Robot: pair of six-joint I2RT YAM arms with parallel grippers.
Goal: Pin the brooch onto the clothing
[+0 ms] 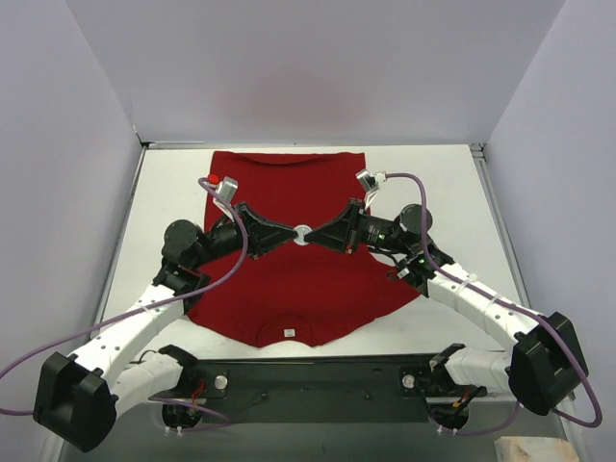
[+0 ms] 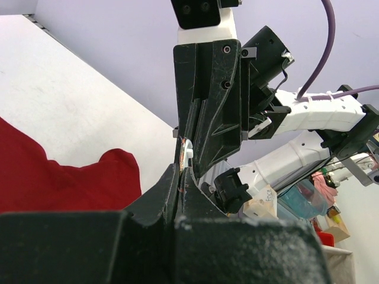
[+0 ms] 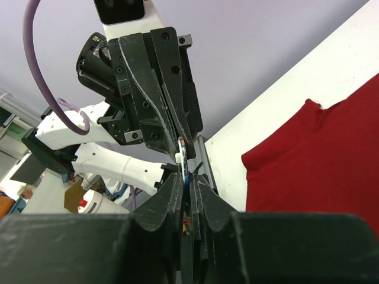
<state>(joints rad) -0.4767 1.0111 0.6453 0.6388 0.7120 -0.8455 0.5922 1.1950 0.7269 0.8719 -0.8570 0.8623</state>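
The deep-red T-shirt (image 1: pixel 289 289) lies flat on the white table, collar and white label (image 1: pixel 287 333) toward the arms. The brooch (image 1: pixel 302 234) is held in the air above the shirt's middle, between both grippers, which meet tip to tip. My left gripper (image 1: pixel 292 234) comes from the left and is shut on one edge of it. My right gripper (image 1: pixel 315 236) comes from the right and is shut on the other edge. In the left wrist view the brooch (image 2: pixel 185 155) shows edge-on above my left gripper (image 2: pixel 180 173). In the right wrist view the brooch (image 3: pixel 183 155) stands edge-on above my right gripper (image 3: pixel 190 180).
The white table (image 1: pixel 164 192) is walled in by pale panels on the left, back and right. A black base plate (image 1: pixel 318 375) carries both arm bases at the near edge. The shirt also shows in the left wrist view (image 2: pixel 35 171) and in the right wrist view (image 3: pixel 320 171).
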